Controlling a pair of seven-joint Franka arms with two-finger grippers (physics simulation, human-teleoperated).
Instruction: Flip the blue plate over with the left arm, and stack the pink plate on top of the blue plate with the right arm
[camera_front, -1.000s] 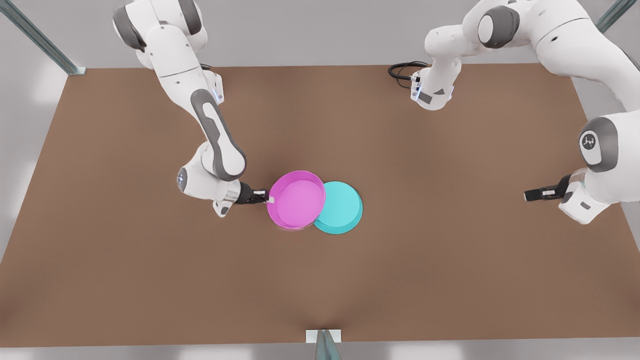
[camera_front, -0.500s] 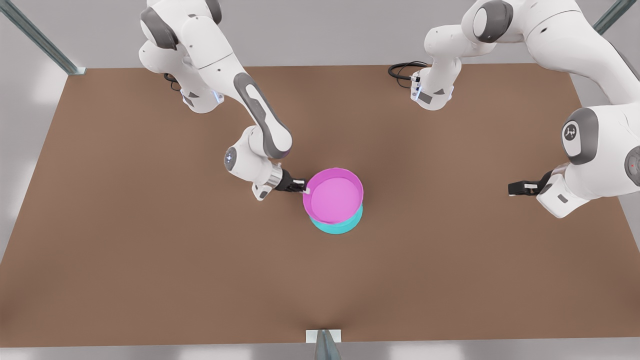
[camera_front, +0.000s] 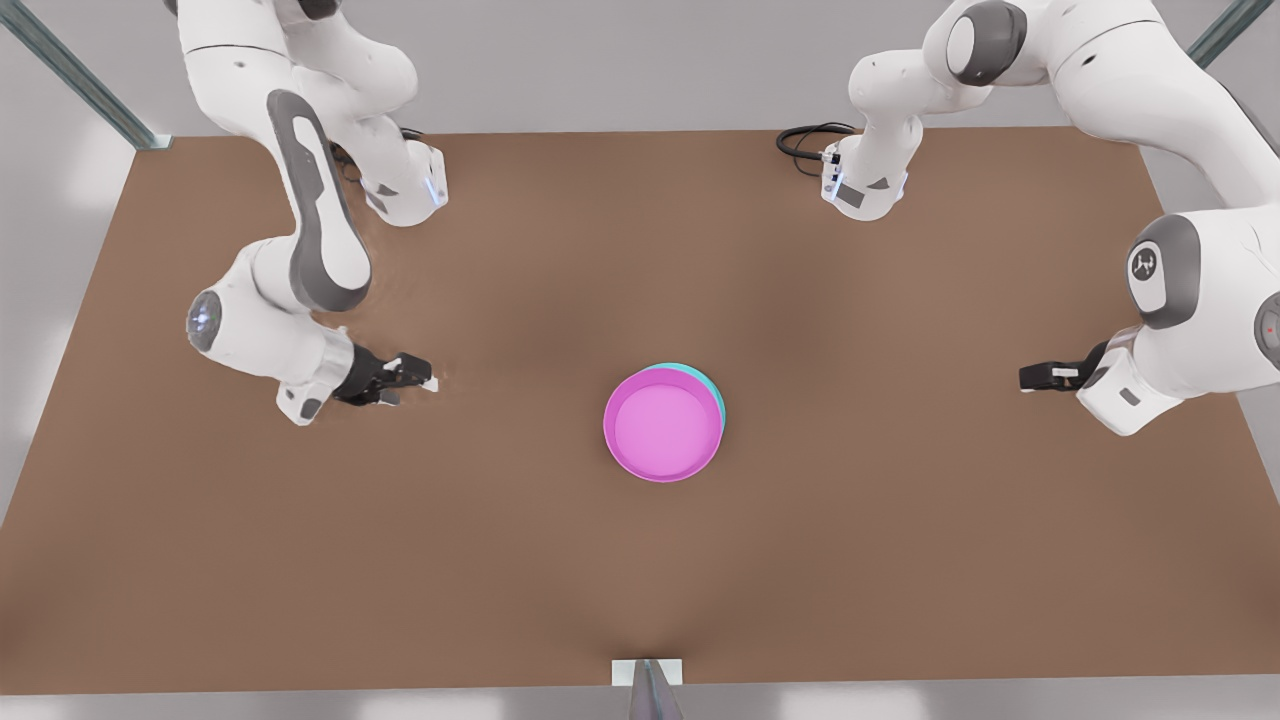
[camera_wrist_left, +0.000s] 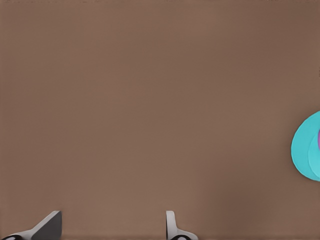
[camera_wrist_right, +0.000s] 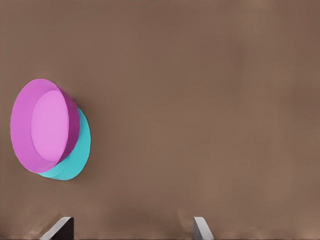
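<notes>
right tool (camera_front: 1022, 377): fingers apart, empty, well apart from the pink plate (camera_front: 664, 425) on the front view's right | left tool (camera_front: 425, 376): fingers apart, empty, well apart on its other side | pink plate: rim up, stacked on the blue plate (camera_front: 712, 388), slightly off-centre | desk (camera_front: 640, 560): carries both plates

The right gripper (camera_front: 1022, 377) hung low at the front view's right with its fingers spread and empty, pointing toward the middle, while the left gripper (camera_front: 425, 378) hovered at the front view's left, fingers likewise parted, its arm bent sharply above it.
</notes>
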